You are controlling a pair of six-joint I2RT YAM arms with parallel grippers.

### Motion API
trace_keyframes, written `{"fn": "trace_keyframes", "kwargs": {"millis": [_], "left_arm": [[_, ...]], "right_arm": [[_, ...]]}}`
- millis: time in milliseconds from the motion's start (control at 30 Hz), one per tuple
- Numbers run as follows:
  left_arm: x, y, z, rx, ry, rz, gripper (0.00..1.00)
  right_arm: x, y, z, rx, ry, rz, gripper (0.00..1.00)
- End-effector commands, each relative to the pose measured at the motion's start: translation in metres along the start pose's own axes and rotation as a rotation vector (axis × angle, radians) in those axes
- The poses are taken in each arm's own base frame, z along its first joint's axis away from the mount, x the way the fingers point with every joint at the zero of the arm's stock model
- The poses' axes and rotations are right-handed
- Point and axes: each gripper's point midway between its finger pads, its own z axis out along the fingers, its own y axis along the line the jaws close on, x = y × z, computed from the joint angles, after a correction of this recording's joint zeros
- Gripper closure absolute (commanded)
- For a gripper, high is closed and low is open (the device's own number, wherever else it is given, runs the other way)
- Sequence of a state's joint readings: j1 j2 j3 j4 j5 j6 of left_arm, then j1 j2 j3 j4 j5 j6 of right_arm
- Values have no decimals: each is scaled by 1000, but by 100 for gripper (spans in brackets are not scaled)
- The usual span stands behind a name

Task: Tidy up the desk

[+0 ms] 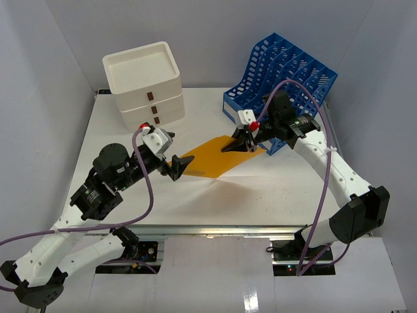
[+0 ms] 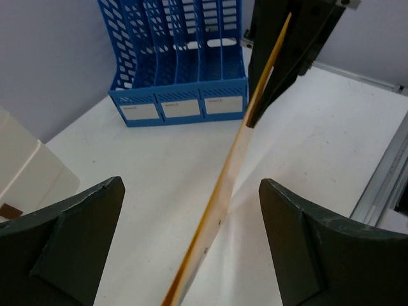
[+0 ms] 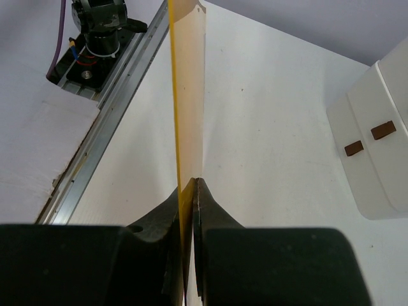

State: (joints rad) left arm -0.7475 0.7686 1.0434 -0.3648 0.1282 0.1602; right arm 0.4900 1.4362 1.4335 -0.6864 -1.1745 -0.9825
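Observation:
A thin orange folder (image 1: pixel 212 160) hangs well above the white desk (image 1: pixel 260 202), stretched between my two grippers. My right gripper (image 1: pixel 238 145) is shut on its far right corner; in the right wrist view the gripper (image 3: pixel 193 185) pinches the folder's edge (image 3: pixel 188 95) tight. My left gripper (image 1: pixel 177 166) is at the folder's left end and open. In the left wrist view the folder (image 2: pixel 223 191) runs edge-on through the gap of the gripper (image 2: pixel 191 185), touching neither finger. The right gripper (image 2: pixel 280 57) shows at the folder's far end.
A blue slotted file rack (image 1: pixel 287 72) stands at the back right, just behind my right gripper. A white three-drawer box (image 1: pixel 146 85) sits at the back left. A metal rail (image 3: pixel 108 121) runs along the desk's front edge, with an arm base (image 3: pixel 99 32) beside it.

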Motion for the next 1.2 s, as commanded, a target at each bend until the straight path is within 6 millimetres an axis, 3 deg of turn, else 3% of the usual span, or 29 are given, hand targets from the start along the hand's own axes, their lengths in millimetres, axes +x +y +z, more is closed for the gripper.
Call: {"fn": "trace_keyframes", "kwargs": {"millis": [0,100,200,267,333,433,500,567,833,1167], "left_arm": [[-70,26,-30,-143,-218,-32,2],[-85,44,-54,-261,-279,-104,2],[-68,46,-68,-305,-304,-174,2],[-40,45,-71,-334,-303,-234,2],[-30,44,-82,-347,-342,-289,2],[0,40,-89,-363,-363,-358,2],[23,36,-88,-366,-364,-389,2],[33,32,-89,-351,-386,-407,2],[40,14,-69,-239,-417,-345,2],[51,9,-54,-208,-456,-308,2]], "right_arm": [[-12,6,-5,4,-23,-34,92],[-6,8,-5,7,-14,-27,92],[-6,5,-7,22,-3,-22,92],[-8,1,-12,43,0,-9,92],[-14,-3,-17,66,-6,-5,92],[-21,-9,-24,98,-14,-8,92],[-24,-12,-29,115,-13,-8,92],[-29,-15,-33,128,-17,-8,92],[-45,-26,-44,173,-56,9,92],[-52,-29,-54,189,-70,15,92]]}}
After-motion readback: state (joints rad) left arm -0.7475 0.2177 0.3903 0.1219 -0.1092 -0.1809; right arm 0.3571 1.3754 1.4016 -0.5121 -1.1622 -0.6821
